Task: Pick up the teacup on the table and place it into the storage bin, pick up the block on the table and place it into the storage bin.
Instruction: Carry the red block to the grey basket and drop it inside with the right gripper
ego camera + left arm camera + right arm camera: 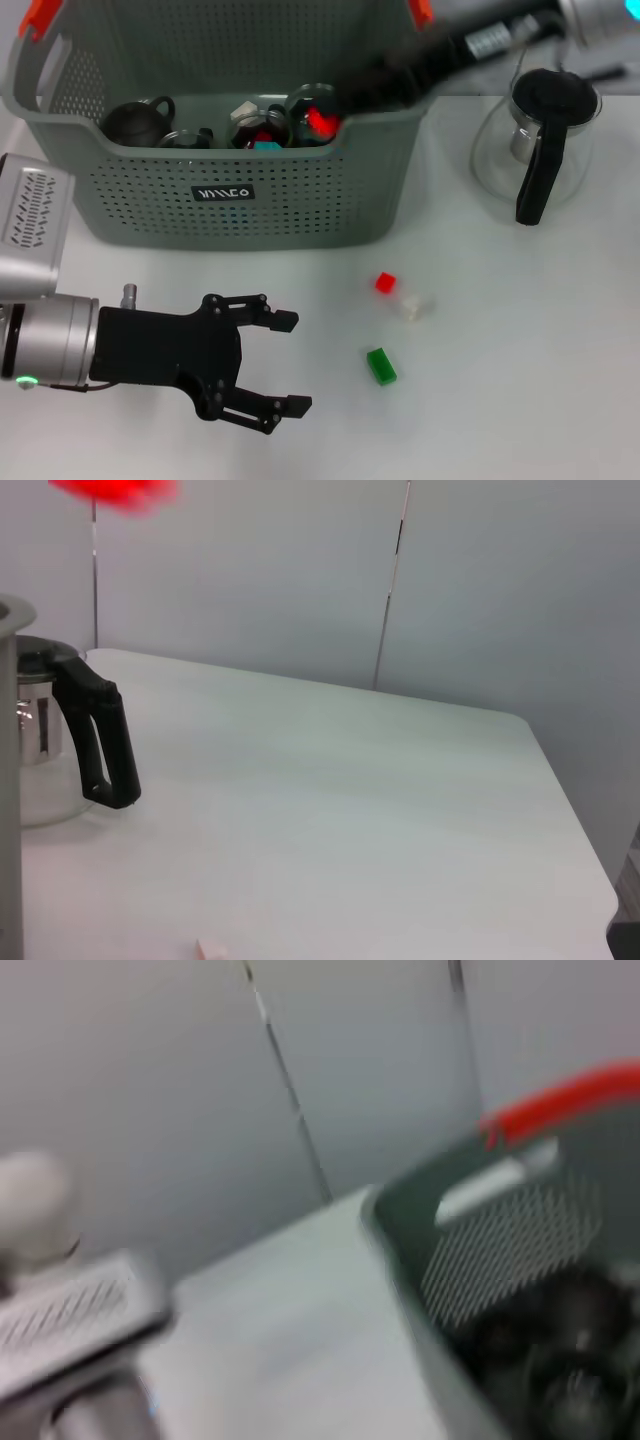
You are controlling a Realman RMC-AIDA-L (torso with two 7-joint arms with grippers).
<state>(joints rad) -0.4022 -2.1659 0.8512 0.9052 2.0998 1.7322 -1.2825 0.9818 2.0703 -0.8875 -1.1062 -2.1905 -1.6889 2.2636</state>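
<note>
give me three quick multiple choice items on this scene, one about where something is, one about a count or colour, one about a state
1. Where is the glass teapot?
A. inside the storage bin
B. on the table to the right of the storage bin
C. in the left end effector

2. How many small blocks lie on the table in front of the bin?
A. one
B. three
C. five

3. What state is the left end effector in?
A. open, holding nothing
B. shut on a block
C. out of view

Answers:
1 B: it stands beside the storage bin.
2 B: red block, pale block, green block.
3 A: the left end effector has spread fingers, nothing between.
</note>
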